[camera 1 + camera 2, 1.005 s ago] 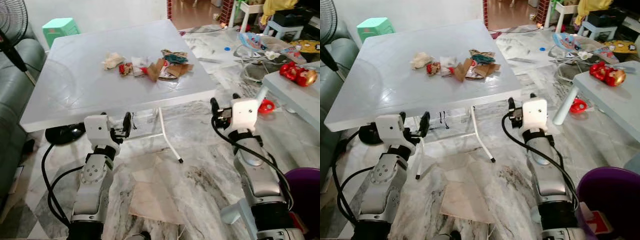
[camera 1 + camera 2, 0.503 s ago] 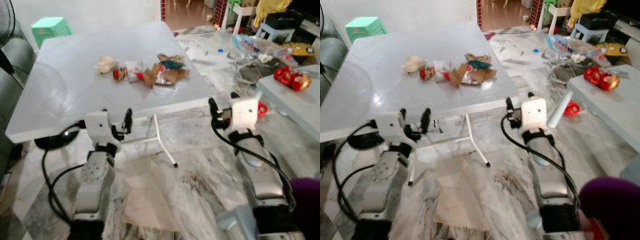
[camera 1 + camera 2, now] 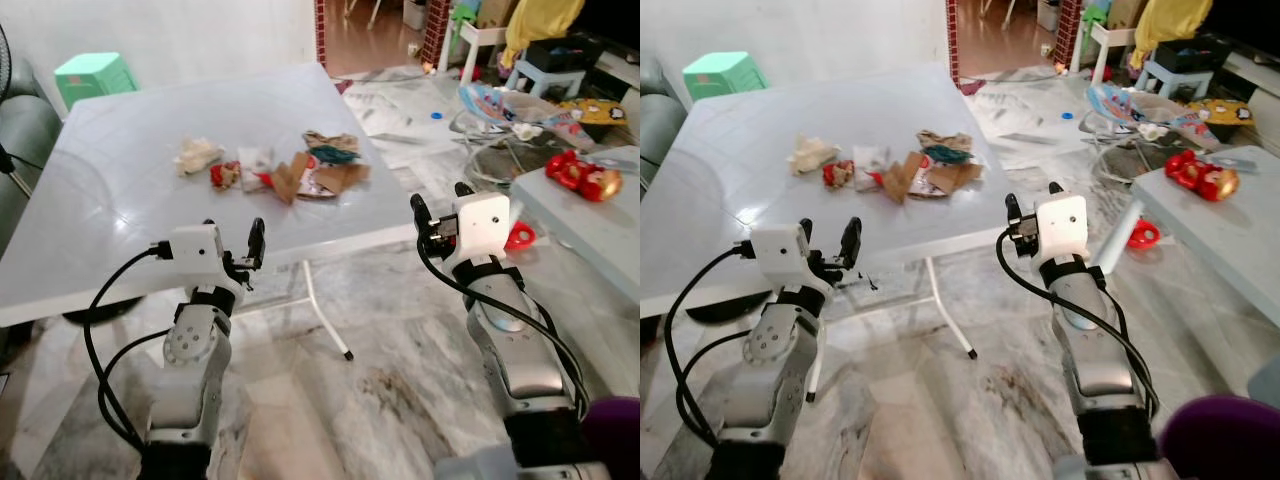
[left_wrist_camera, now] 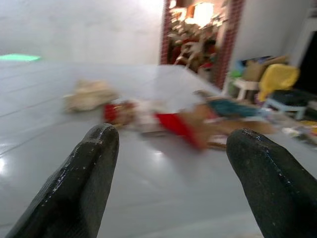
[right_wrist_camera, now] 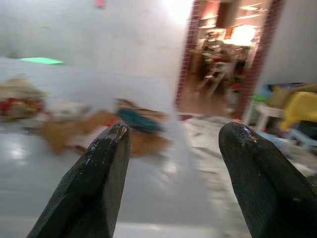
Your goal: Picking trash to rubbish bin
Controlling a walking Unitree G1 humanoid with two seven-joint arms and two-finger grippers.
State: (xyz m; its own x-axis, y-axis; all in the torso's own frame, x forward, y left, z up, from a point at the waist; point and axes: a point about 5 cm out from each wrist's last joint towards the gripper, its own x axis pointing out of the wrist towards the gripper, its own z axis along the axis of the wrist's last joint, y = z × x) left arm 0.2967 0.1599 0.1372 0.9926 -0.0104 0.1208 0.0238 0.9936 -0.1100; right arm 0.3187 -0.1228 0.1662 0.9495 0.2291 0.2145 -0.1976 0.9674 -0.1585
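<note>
A pile of trash lies on the white folding table: a crumpled tissue, a red wrapper, brown cardboard scraps and a teal wrapper. My left gripper is open at the table's near edge, short of the pile. My right gripper is open just off the table's near right corner. In the left wrist view the open left gripper faces the blurred trash. The right wrist view has the open right gripper facing the trash. A purple bin sits at my lower right.
A low grey table with red toys stands to the right, with toy clutter on the floor behind it. A green stool is beyond the white table. Its thin legs stand on the marble floor between my arms.
The camera has moved in toward the table, so the trash pile and table edge now sit closer to both grippers. Both grippers stay open and empty.
</note>
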